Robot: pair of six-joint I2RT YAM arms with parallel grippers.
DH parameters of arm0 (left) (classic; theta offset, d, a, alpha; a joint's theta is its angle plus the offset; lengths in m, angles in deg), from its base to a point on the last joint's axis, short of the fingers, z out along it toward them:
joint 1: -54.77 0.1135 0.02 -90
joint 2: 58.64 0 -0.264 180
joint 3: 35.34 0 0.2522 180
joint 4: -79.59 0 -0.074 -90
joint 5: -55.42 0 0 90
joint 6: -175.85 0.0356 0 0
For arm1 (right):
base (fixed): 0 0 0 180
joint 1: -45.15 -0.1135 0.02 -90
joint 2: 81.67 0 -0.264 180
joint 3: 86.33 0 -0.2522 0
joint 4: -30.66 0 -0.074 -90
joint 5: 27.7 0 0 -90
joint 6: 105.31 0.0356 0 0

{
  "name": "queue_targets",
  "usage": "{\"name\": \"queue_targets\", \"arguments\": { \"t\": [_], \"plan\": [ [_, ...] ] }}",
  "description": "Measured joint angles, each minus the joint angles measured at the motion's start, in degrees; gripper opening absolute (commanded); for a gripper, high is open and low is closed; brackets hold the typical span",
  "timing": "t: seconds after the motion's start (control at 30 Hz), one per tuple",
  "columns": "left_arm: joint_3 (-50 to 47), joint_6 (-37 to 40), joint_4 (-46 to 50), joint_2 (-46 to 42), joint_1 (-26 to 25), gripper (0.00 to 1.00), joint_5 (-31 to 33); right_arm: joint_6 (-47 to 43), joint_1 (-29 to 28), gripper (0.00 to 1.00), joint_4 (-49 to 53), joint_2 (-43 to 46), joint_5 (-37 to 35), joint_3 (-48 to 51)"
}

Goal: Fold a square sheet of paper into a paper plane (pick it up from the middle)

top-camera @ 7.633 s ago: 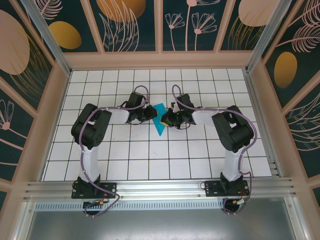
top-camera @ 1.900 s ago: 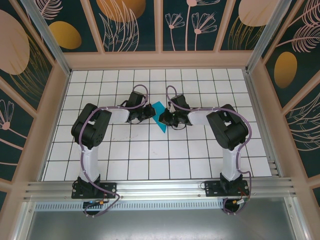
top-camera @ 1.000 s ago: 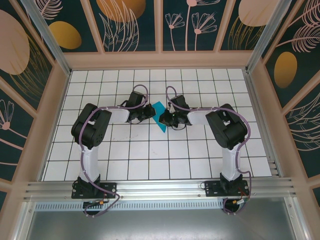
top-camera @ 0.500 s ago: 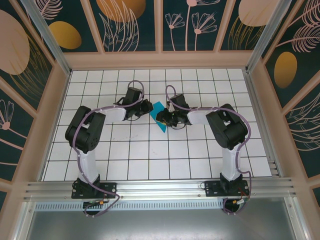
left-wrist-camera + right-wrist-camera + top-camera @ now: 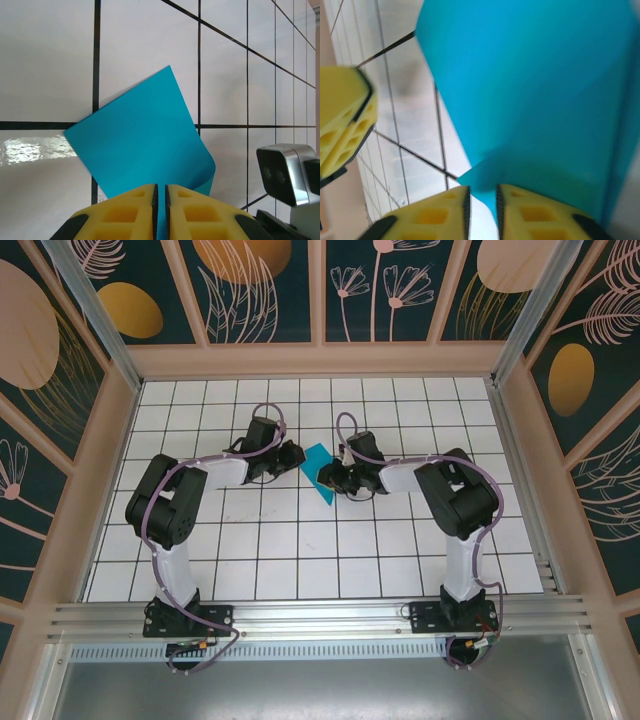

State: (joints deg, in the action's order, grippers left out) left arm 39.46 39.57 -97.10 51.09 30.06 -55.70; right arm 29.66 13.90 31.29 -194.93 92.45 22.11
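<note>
While both my arms reach in toward the middle of the white gridded table, the teal paper sits between them, a little toward the far side, as a folded angular shape whose narrow tip points back toward my bases. My left gripper meets it from the left and my right gripper from the right, the two close together with the paper spanning the gap. From my left wrist, the teal paper spreads out ahead of me as a flat, tilted panel with one corner aimed away and its right edge curling under; its near edge runs down into the thin slit of my left gripper, whose yellow fingers are slightly apart and still closing. A grey camera housing on the other arm shows at the right. From my right wrist, the teal paper fills most of what I see, and a corner of it dips into my right gripper. Those fingers stand slightly apart, and I cannot tell whether they actually pinch the sheet. Whether the paper touches the tiles I cannot tell.
</note>
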Motion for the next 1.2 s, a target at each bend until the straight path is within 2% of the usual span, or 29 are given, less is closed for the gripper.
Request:
{"name": "queue_targets", "arguments": {
  "t": [0.37, 0.7, 1.2],
  "plan": [
    [-0.94, -0.48, -0.09, 0.00, -2.49, 0.03, -3.85, 0.31, 0.83, 0.02, 1.31, -0.07, -0.35, 0.22],
    [-1.11, -0.52, 0.02, 0.33, -5.22, 0.00, -5.42, 0.31, 0.83, 0.00, 1.44, -0.07, -0.35, 0.20],
    [0.96, -0.31, 2.34, 4.61, -5.75, 0.00, -4.92, 0.28, 0.83, 0.01, 2.60, -0.15, -0.33, -0.46]
  ]
}}
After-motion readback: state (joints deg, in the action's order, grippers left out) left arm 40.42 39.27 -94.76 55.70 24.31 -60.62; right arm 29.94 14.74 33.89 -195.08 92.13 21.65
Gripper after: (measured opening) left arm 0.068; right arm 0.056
